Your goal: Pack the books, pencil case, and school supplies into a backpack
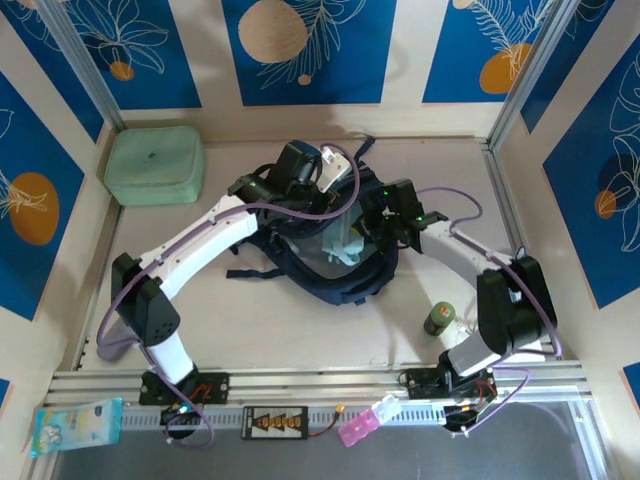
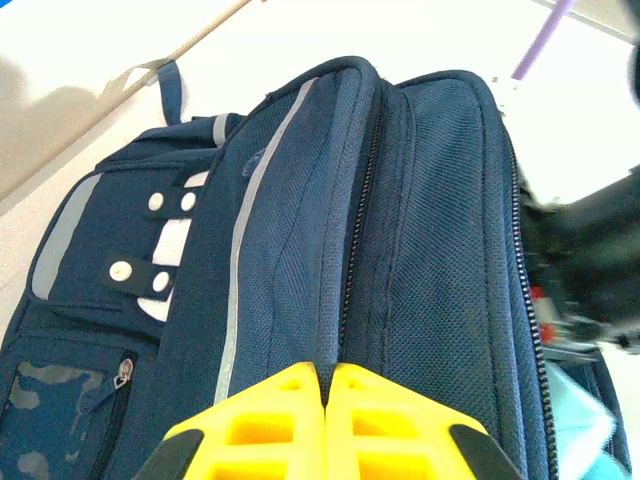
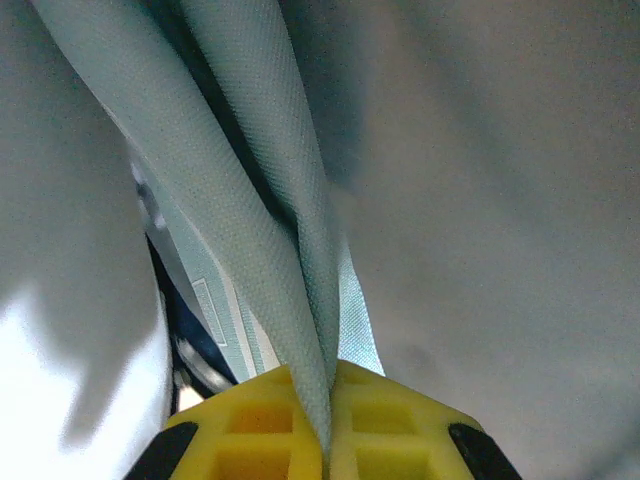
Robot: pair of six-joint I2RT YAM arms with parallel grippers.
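By the rail at the near edge, a pale-blue printed packet and a small pink item are lying apart from the job. Whatever is printed on the packet is too small to read.

A little farther in, a small green bottle is standing on the desk just beside the right arm, possibly a supply waiting to be packed.

At mid-desk the navy backpack is lying with its opening facing up between the two arms, which are reaching in from either side. The left tool is pressed together on a ridge of the bag's outer navy fabric beside the zipper. The right tool is clamped on a fold of a pale blue-green fabric item inside. By the look of it, the left grip is holding the bag while the right one handles the item inside it.

That pale item is showing in the mouth of the bag, but what it is cannot be told. The front of the bag is carrying a pale stripe and white-studded tabs, with no brand name legible.

In the far left corner a mint-green rounded case is sitting well apart from the bag, out of either arm's way.
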